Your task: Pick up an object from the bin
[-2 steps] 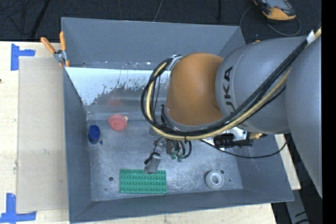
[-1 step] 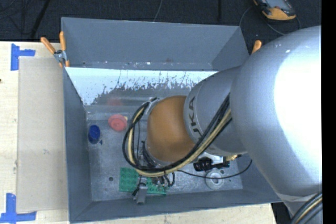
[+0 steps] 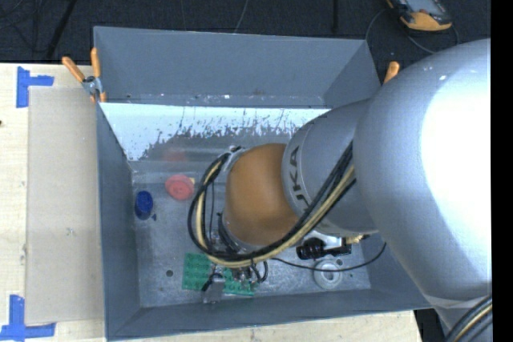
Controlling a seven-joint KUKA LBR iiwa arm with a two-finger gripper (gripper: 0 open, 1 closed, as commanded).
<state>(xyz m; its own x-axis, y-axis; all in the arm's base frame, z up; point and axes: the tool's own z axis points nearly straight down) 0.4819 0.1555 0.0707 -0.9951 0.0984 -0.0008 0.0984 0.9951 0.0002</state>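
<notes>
One overhead camera, slightly oblique, close above the grey bin (image 3: 232, 68)

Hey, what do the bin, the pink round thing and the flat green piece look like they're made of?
Bin: grey sheet metal, dull sheen, with scuffed speckles on its back wall. Pink round thing: probably plastic or rubber, going by its even, matte colour. Green piece: flat and stiff-looking, perhaps plastic or a printed board; can't tell which.

Disc (image 3: 179, 187) R of cap (image 3: 143, 205), board (image 3: 195, 271) nearer cam.
</notes>
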